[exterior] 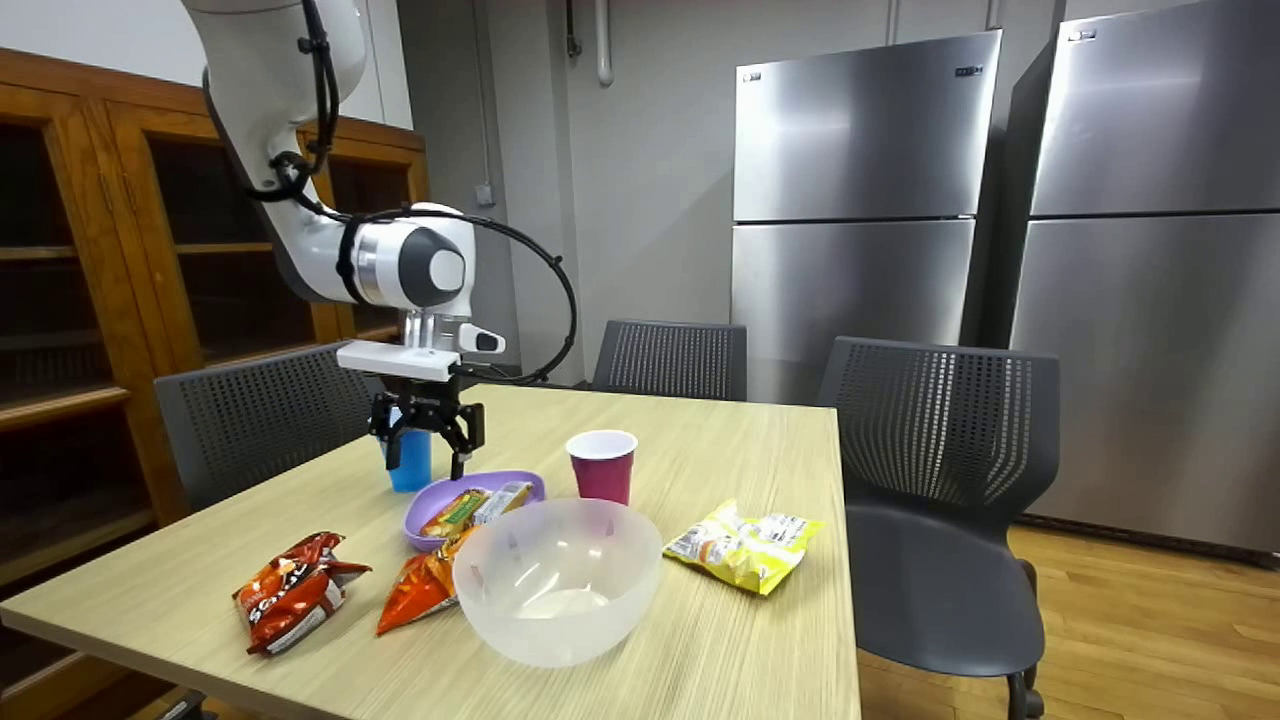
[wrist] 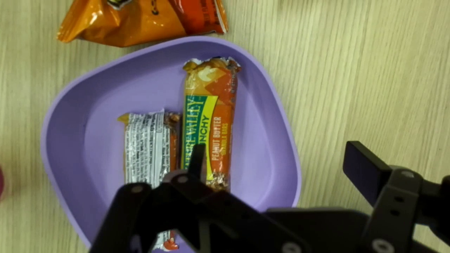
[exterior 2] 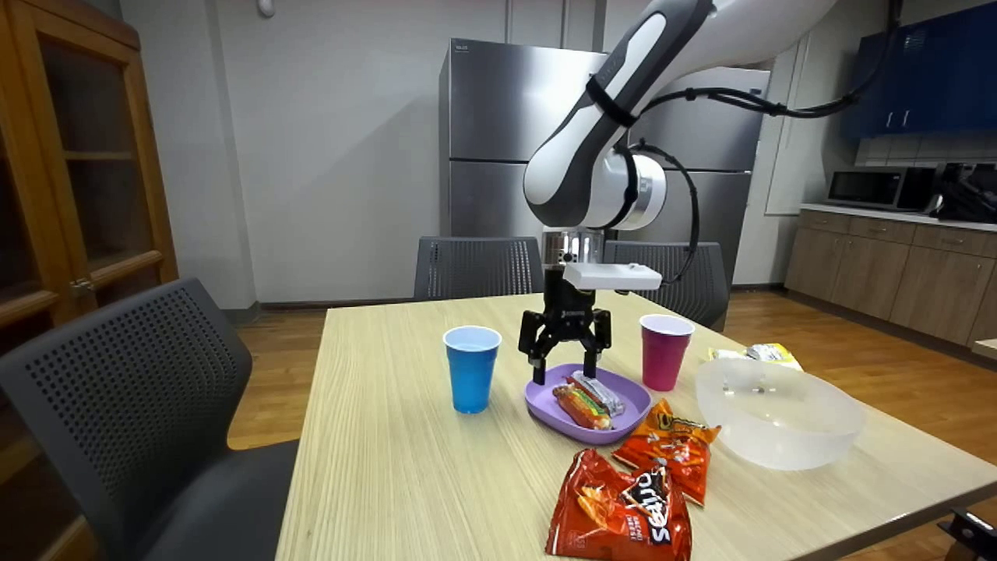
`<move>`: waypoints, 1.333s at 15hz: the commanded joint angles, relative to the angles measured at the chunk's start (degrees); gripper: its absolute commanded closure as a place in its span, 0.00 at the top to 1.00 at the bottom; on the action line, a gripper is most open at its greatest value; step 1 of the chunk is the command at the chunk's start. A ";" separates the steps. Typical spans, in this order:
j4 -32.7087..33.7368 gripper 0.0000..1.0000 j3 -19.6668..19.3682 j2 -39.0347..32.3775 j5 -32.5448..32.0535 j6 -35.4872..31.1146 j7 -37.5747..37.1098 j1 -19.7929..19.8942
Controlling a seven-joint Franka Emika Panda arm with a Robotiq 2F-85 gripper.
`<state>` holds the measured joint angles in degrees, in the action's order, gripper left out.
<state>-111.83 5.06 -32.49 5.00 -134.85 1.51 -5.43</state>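
Hovering, jaws spread, over the far left rim of the purple dish (wrist: 140, 88), the gripper (exterior 2: 565, 372) hangs near two granola bars (wrist: 225, 102) inside it, one's Nature Valley label (wrist: 197, 123) legible only in the wrist view, the blue cup (exterior 2: 472, 378) visible only in exterior views.

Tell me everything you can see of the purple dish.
The purple dish looks like smooth, matte plastic, with rounded corners, a flattish base and a raised, flaring wall. It sits upright on the table. On its base, side by side, lie a peanut butter granola bar, printed front up, and a second wrapped bar, silvery label up. An orange snack bag lies right by the rim; whether they touch is unclear.
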 commanded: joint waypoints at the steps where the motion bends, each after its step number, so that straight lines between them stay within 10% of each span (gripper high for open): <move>1: -6.95 1.00 1.93 6.44 1.32 -1.57 0.35 0.28; 20: -9.79 1.00 3.45 7.24 2.26 -0.30 0.52 -0.30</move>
<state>-121.76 8.71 -25.22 7.15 -135.31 1.98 -5.51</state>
